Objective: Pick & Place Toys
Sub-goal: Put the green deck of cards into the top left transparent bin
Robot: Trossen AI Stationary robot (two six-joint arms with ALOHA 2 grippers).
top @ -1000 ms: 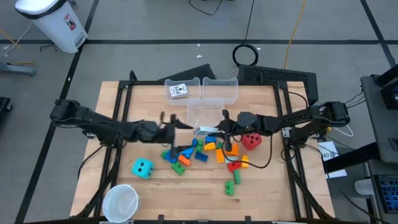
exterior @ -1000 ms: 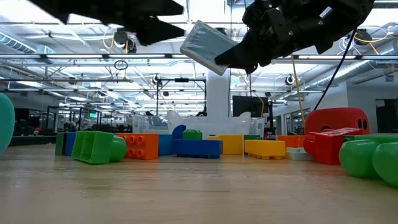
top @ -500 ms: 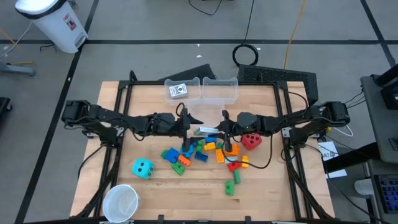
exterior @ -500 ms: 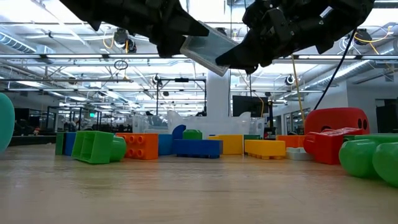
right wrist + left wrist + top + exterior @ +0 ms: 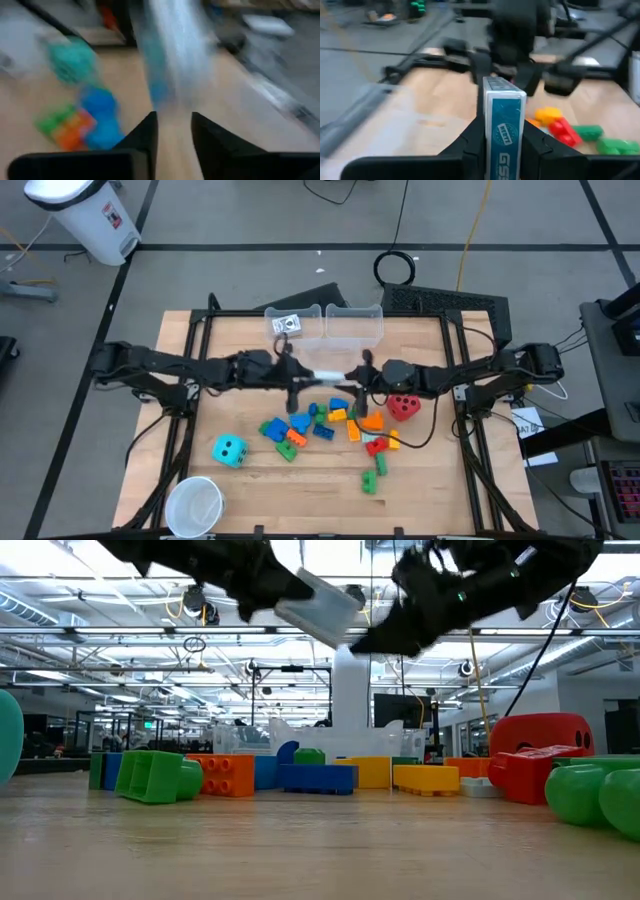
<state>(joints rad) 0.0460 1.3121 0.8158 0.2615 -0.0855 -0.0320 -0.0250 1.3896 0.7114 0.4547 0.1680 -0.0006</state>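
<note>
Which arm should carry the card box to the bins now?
Left. In the left wrist view its fingers clamp the card box, lifted off the table. The right gripper looks empty beside it, fingers apart.

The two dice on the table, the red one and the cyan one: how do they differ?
Colour: the red die is red, the cyan die is light blue-green.
Place: the red die sits on the table's right half, the cyan die on its left half.
Neighbours: the red die lies close to the pile of blocks; the cyan die lies alone, nearer the white cup.
Shared: both rest on the wooden table, and neither is held.
</note>
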